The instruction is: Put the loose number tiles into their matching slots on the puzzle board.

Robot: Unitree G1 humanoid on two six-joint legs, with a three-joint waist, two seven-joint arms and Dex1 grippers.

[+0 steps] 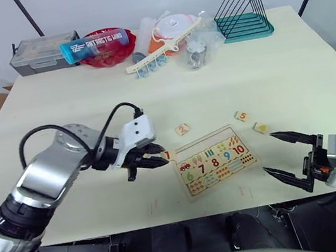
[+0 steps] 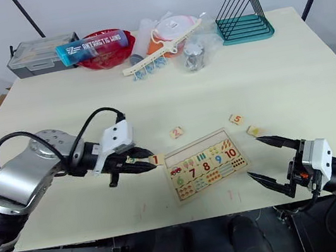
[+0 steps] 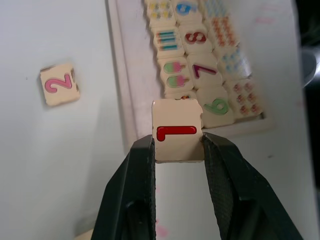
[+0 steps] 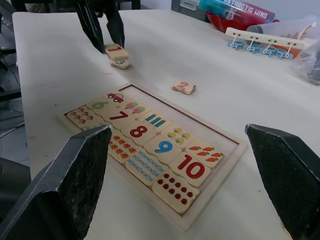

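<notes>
The puzzle board (image 1: 191, 144) lies near the table's front edge, with numerals 6 to 10 and picture tiles in place. Its far row of matching slots (image 4: 196, 128) is bare wood. My left gripper (image 1: 160, 158) is shut on the red 1 tile (image 3: 177, 130), holding it just off the board's left end. A second tile (image 4: 121, 63) lies on the table right below it. Other loose number tiles lie flat beyond the board: the 2 (image 1: 182, 129), the 5 (image 1: 241, 116) and the yellow 4 (image 1: 260, 128). At the board's right, my right gripper (image 1: 269, 153) is open and holds nothing.
Along the table's back edge stand a grey box (image 1: 41, 52), a red bowl (image 1: 111, 50) with a blue bottle (image 1: 93, 46) lying over it, a white peg rail (image 1: 159, 52), plastic-wrapped items (image 1: 194, 48) and a teal wire rack (image 1: 243, 15).
</notes>
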